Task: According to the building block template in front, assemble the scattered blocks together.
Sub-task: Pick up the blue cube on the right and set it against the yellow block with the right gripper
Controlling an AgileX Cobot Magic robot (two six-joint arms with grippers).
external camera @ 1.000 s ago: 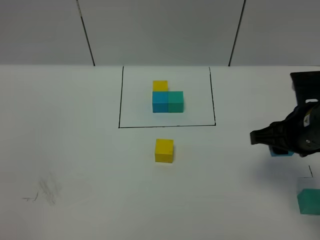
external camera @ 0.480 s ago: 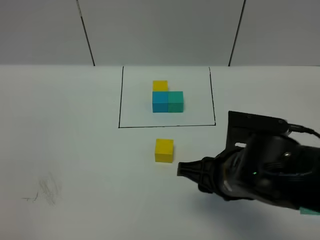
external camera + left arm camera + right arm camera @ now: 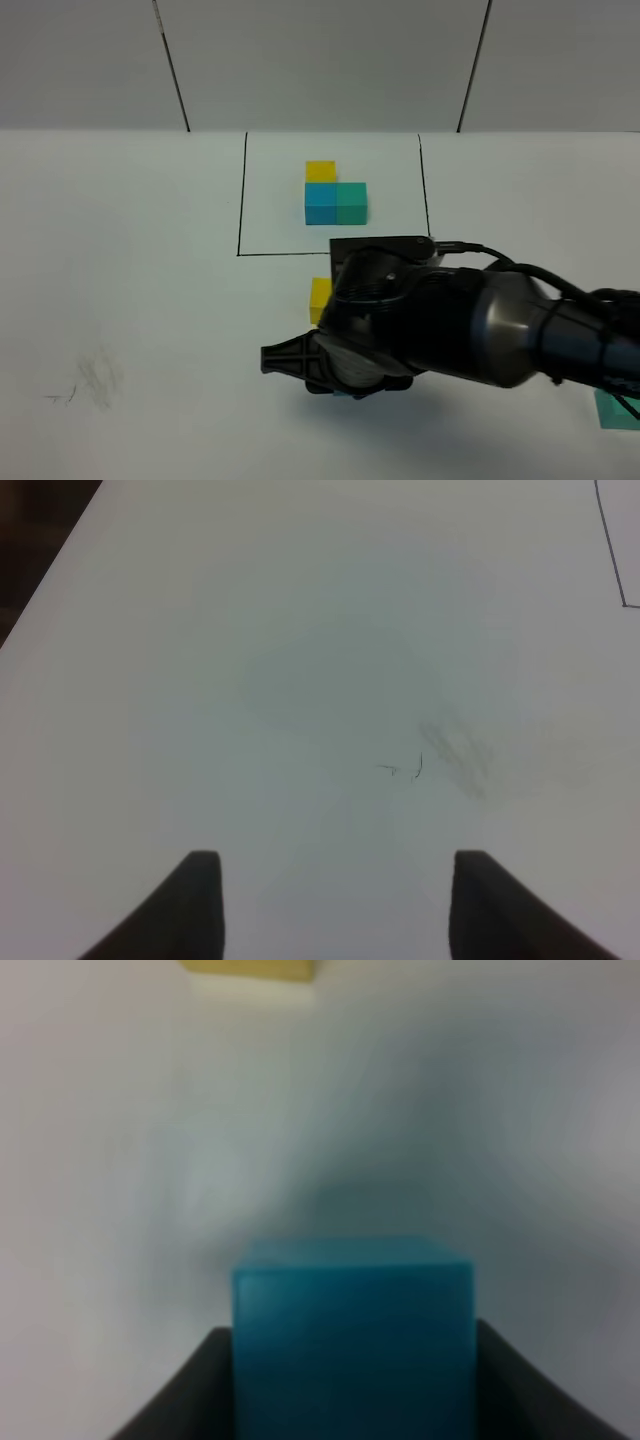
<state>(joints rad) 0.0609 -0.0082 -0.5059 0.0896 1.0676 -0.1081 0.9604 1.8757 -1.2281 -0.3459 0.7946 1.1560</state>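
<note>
The right tool (image 3: 350, 1388) pinches the blue cube (image 3: 352, 1310) low over the worktop (image 3: 150, 300), close to the loose yellow cube (image 3: 319, 296). The left tool (image 3: 335, 905) is spread and empty. I think there is one risk: if the blue cube comes in crooked, it may push the yellow cube away.

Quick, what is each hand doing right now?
Left hand: open, empty.
Right hand: closed on the blue block.

Right arm (image 3: 470, 325) across the middle, right gripper (image 3: 350, 1385) tight on blue cube (image 3: 352, 1320); left gripper (image 3: 335, 905) with 2 fingers (image 3: 195, 905) apart.
</note>
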